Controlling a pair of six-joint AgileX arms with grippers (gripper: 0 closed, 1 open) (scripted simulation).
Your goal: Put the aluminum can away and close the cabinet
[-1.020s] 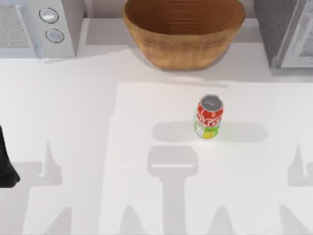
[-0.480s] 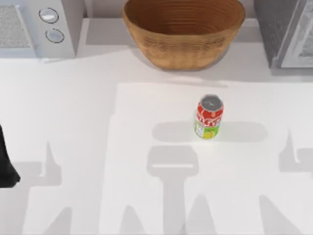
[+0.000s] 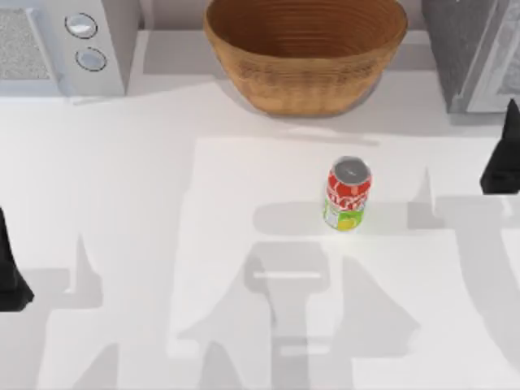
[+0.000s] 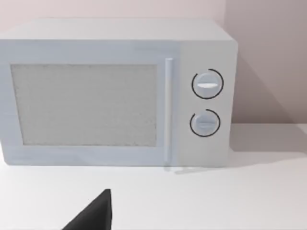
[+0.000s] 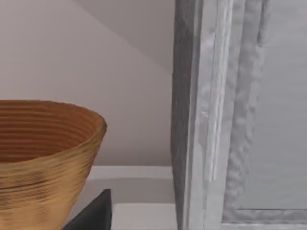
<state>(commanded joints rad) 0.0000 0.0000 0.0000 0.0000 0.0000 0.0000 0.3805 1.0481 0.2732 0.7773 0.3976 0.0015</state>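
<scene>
here the can (image 3: 348,193) stands upright mid-table, untouched; the right gripper (image 3: 502,160) is near the cabinet (image 3: 471,49), probably on its way to the can. its grip i cannot tell.

left gripper (image 3: 10,280) sitting at 9 o'clock, counter's left edge | right gripper (image 3: 502,166) hanging at 3 o'clock, right edge | dark finger (image 5: 93,213) poking into right wrist view
</scene>
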